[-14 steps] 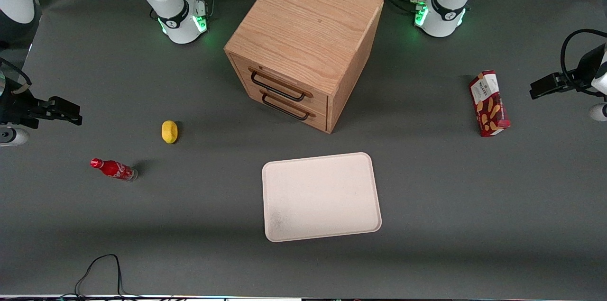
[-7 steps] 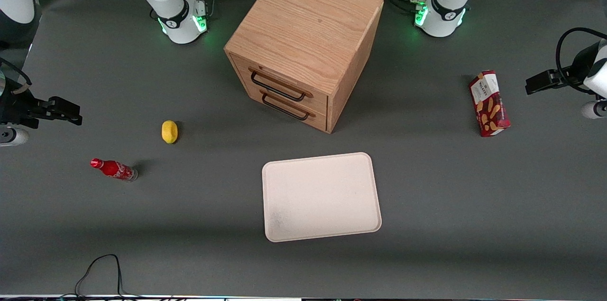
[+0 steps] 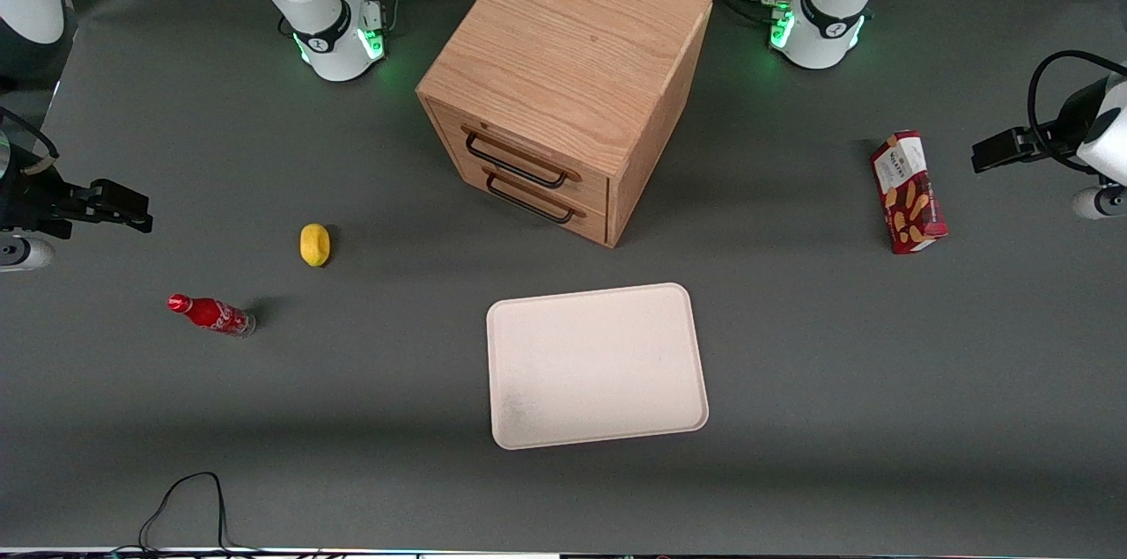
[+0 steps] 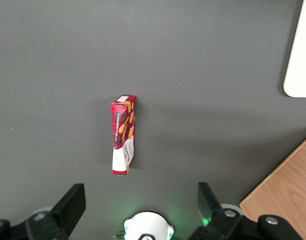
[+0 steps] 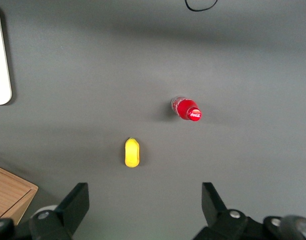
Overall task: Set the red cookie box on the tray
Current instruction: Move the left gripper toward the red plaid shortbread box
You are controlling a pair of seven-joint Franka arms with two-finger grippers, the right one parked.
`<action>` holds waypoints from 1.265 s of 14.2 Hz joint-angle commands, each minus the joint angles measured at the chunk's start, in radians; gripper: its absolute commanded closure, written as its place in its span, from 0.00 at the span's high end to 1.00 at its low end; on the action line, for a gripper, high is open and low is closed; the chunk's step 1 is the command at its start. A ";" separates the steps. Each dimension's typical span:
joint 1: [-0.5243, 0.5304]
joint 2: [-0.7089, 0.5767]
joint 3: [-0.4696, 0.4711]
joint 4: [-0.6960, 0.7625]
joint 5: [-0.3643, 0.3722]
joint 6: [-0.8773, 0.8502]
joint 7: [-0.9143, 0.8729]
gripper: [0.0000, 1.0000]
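Left gripper (image 4: 138, 202), seen from its own wrist camera: two dark fingers (image 4: 72, 202) stand wide apart with nothing between them, so the jaws are open. Only the fingers' upper portions and the mounting blocks show; the rest is cut off by the frame edge. In the front view the gripper (image 3: 999, 151) appears at the working arm's end of the table, partly cropped by the picture edge, and its fingers cannot be separated there.

Red cookie box (image 4: 124, 135): lies flat on the grey table (image 4: 202, 60), clear of the jaws and untouched, ahead of the gap between the fingers and slightly nearer one finger than the other. Its long axis runs roughly along the line of approach, the white label patch at the end nearer the jaws. In the front view the box (image 3: 909, 191) sits just beside the gripper, toward the table's middle. The print on the label is too small to read.

Tray (image 4: 298, 60): only one rounded corner and a strip of rim enter the wrist view, well apart from the jaws. The front view shows the whole tray (image 3: 597, 364), bare, nearer the front camera than the wooden two-drawer cabinet (image 3: 563, 84) and well apart from the box.

Toward the parked arm's end: a lemon (image 3: 314, 244) and a small red soda bottle (image 3: 211, 314).
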 commanded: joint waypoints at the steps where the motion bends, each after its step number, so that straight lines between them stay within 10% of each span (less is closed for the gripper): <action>1: -0.001 0.010 0.004 0.026 0.002 -0.027 0.005 1.00; 10: 0.028 -0.045 0.014 -0.021 0.003 -0.039 0.036 1.00; 18: 0.205 -0.422 0.014 -0.437 0.028 0.014 0.243 1.00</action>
